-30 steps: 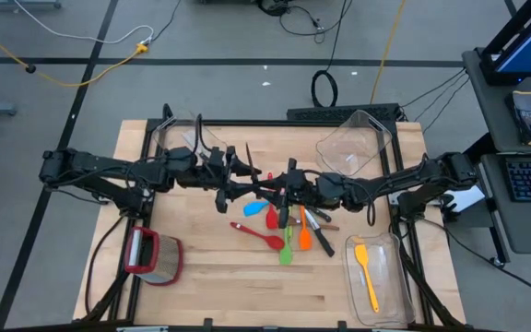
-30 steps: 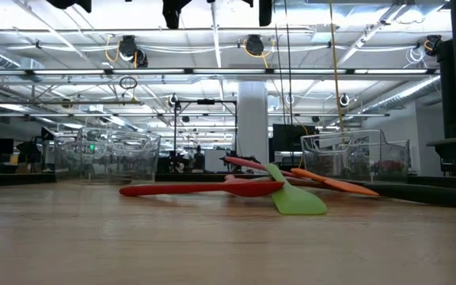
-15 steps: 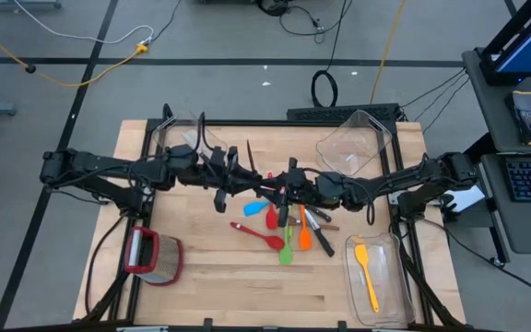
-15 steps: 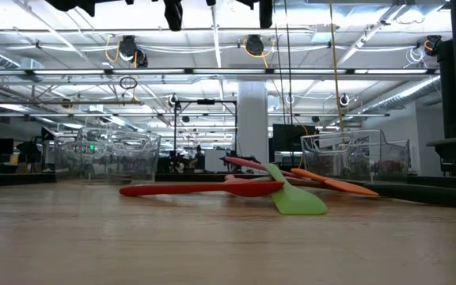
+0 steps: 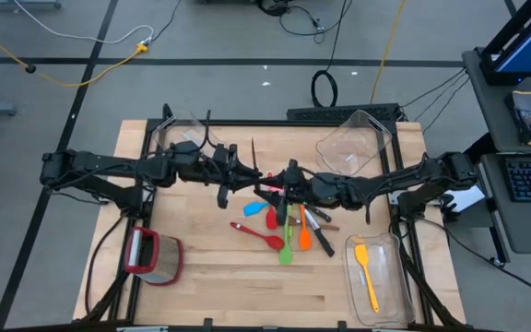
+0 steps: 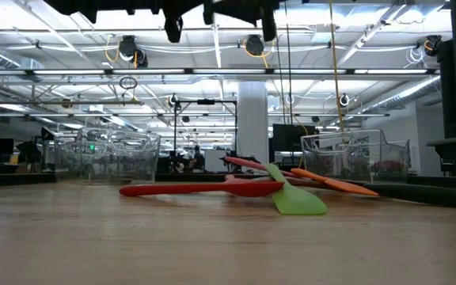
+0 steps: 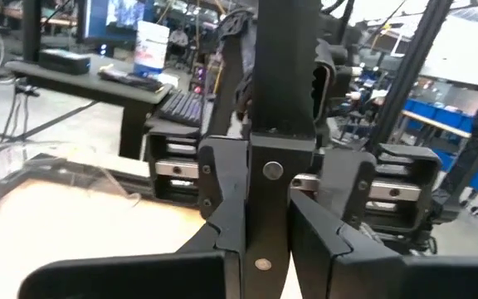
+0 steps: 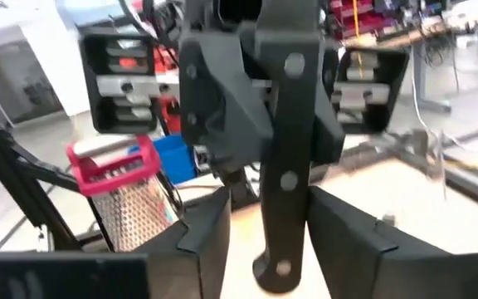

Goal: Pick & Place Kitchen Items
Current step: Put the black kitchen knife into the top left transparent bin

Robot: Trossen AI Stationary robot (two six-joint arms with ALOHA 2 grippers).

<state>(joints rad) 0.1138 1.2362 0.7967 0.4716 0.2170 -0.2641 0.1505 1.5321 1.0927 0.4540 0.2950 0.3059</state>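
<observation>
change: the left hand point(image 5: 236, 178) has clenched on the black-handled knife point(image 7: 269, 124) and shifted slightly toward the utensil pile point(image 5: 284, 229); the right hand point(image 5: 280, 190) has spread its fingers.
left hand: grasping the knife handle; its fingers point(image 7: 222, 228) press both flanks of the handle.
right hand: released; a gap shows on each side of the handle point(image 8: 289, 166) between its fingers point(image 8: 210, 220).
knife location: in the air above the far edge of the pile, bridging the two hands.
reason for hold: judged a handover; both hands meet on one handle so that the knife passes from arm to arm without being set down.
remaining items: red spoon point(image 5: 262, 234), green spatula point(image 5: 287, 251) and orange spatula point(image 5: 304, 232) lie crossed in the pile on the desk point(image 5: 219, 286).
placed item: yellow spatula point(image 5: 366, 273) lies in the clear bin point(image 5: 400, 277) right of the pile.
open room: bare desk near and left of the pile.
edges: clear bins point(image 5: 363, 138) stand beyond the pile at the far desk edge; the red-rimmed container point(image 5: 155, 256) stands well left of it.
caution: both arms crowd the space above the pile; the right hand likely needs a straight retreat off the handle.
</observation>
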